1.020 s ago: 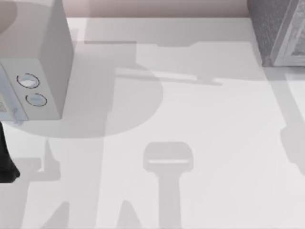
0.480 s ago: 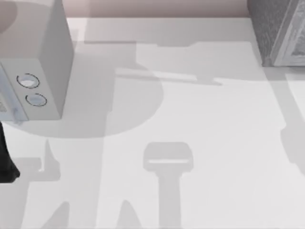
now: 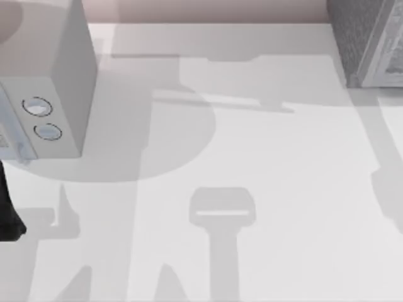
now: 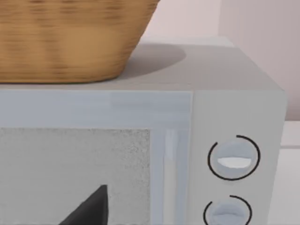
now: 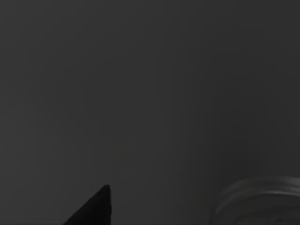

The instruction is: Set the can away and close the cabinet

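1. The right wrist view is dark; a silver ribbed rim, probably the can's point(image 5: 262, 199) lid, sits at its edge, with a dark fingertip point(image 5: 96, 208) nearby. I cannot tell how the right jaws stand.
2. Judging by that gloom, the can is likely inside the cabinet point(image 3: 365, 38), so placing seems the step in hand; next come release, withdrawal, and swinging the door shut.
3. The left arm point(image 3: 7, 214) waits at the surface's point(image 3: 264, 163) left edge; its jaws cannot be judged.
4. Beyond it stands a smooth pale box point(image 4: 239, 108) with round dials, a woven basket point(image 4: 70, 37) on top.
5. Far right, the cabinet is dark, speckled, boxy.
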